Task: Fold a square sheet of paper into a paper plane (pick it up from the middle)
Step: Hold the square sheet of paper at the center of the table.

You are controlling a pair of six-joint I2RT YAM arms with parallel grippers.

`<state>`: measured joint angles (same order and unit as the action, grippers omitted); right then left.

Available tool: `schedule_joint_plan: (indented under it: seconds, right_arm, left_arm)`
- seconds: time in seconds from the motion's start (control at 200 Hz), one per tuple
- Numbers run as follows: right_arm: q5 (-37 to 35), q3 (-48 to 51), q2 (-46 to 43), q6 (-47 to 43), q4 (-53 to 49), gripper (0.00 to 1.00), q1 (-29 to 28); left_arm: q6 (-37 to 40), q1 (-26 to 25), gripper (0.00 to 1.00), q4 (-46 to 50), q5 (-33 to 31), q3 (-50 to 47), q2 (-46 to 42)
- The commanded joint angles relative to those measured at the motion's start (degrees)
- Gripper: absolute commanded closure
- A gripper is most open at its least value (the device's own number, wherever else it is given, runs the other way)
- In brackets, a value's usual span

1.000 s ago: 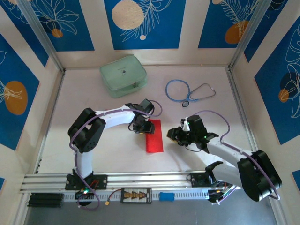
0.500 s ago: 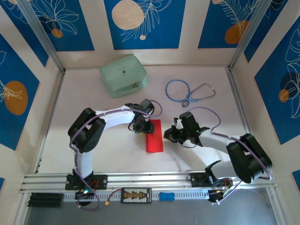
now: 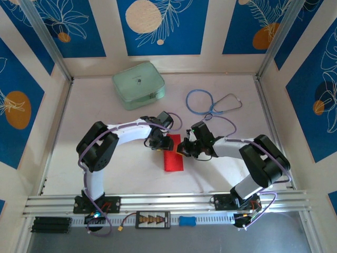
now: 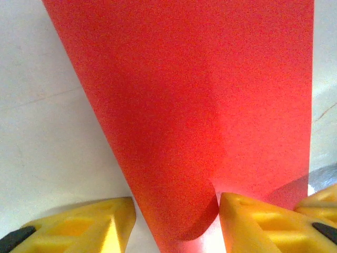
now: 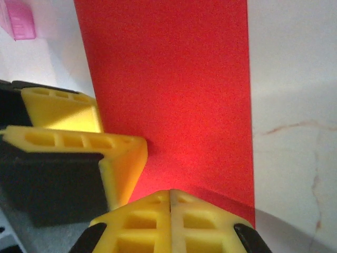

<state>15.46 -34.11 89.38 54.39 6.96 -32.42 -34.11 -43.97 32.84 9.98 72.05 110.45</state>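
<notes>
1. The red paper [image 3: 174, 154] is seen on the table [image 3: 105, 121] between the arms, apparently folded into a narrow strip.
2. The left claw [image 3: 159, 143] is spread astride its curled far end, and nothing is gripped.
3. The right claw [image 3: 182, 149] is clenched at the paper's right edge; a pinch cannot be confirmed.
4. Nose and wing folds are judged yet to be made.

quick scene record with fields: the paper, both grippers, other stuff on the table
paper: red paper, folded to a narrow strip
left gripper: fingers apart, the paper's curled end between them
right gripper: shut, tips at the paper's edge; cannot tell if it pinches it
other items: pale green case, stethoscope, small pink object
</notes>
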Motion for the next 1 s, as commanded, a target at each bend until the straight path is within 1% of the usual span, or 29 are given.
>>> schedule_joint_plan:
  seconds: [0.0, 0.06, 0.305, 0.345, 0.47, 0.58, 0.735, 0.895, 0.93, 0.995]
  right_arm:
    - [1.51, -1.78, 1.79, -1.65, 0.25, 0.95, -0.40]
    - [2.08, -2.18, 2.51, -1.91, 0.41, 0.97, -0.40]
    - [2.52, -2.93, 5.22, -3.43, -0.25, 0.97, -0.18]
    - [2.08, -3.15, 5.65, -4.36, -1.61, 0.98, -0.20]
    - [-1.12, -2.64, 6.58, -8.11, -7.50, 0.98, -0.37]
    - [-2.72, 0.22, 6.50, -9.34, -7.83, 0.99, 0.29]
    - [-1.47, 1.17, 6.56, -11.65, -7.89, 0.99, 2.72]
    - [-0.05, 0.19, 7.24, -14.98, -9.21, 0.99, 5.23]
    - [0.31, 0.01, 7.47, -15.33, -9.50, 0.99, 5.72]
    - [1.17, -0.37, 7.90, -15.80, -9.52, 0.99, 6.34]
  left_arm:
    - [0.44, -0.26, 0.49, -0.97, -2.42, -2.00, 4.03]
    - [0.42, -0.29, 0.49, -1.00, -2.33, -2.00, 4.08]
    - [0.50, -0.37, 0.49, -1.33, -1.91, -2.09, 4.42]
    - [0.50, -0.39, 0.49, -1.36, -1.79, -2.09, 4.42]
    - [0.46, -0.35, 0.49, -1.55, -1.50, -2.09, 4.29]
    - [0.14, -0.40, 0.49, -1.85, -1.27, -2.09, 3.34]
    - [-0.61, -0.33, 0.46, -1.88, -1.03, -1.48, -0.28]
    - [-1.42, 0.09, 0.43, -3.57, -0.59, -2.06, -7.79]
    - [-1.49, 0.43, 0.44, -5.14, 0.43, -3.00, -9.51]
    - [-1.65, 1.26, 0.54, -10.24, 3.85, -6.00, -12.60]
